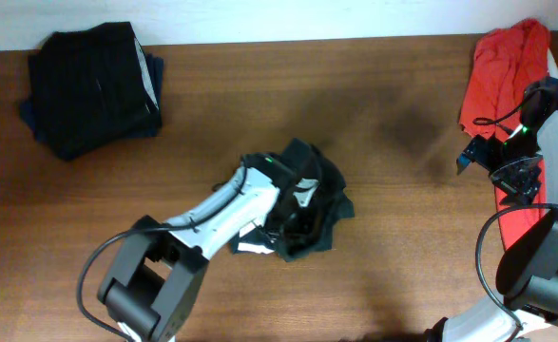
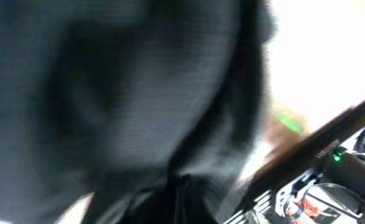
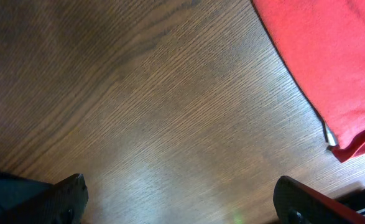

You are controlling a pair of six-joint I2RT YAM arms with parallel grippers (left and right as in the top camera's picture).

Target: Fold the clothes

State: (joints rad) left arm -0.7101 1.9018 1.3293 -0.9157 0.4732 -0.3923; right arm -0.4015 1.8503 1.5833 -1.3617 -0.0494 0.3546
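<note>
The dark charcoal T-shirt [image 1: 312,204] lies bunched in a heap at the middle of the table, with bits of white lettering showing. My left gripper [image 1: 293,211] is buried in the heap and looks shut on the cloth. In the left wrist view, blurred dark cloth [image 2: 120,93] fills the frame and gathers into a pinch at the jaws [image 2: 182,186]. My right gripper [image 3: 182,199] is open and empty over bare wood, just left of the red shirt [image 3: 331,56]. It also shows in the overhead view [image 1: 469,152], beside the red shirt [image 1: 507,62].
A stack of folded dark garments [image 1: 88,90] sits at the back left. The red shirt runs down the table's right edge under my right arm. The wooden table [image 1: 402,247] ends at a white wall at the back.
</note>
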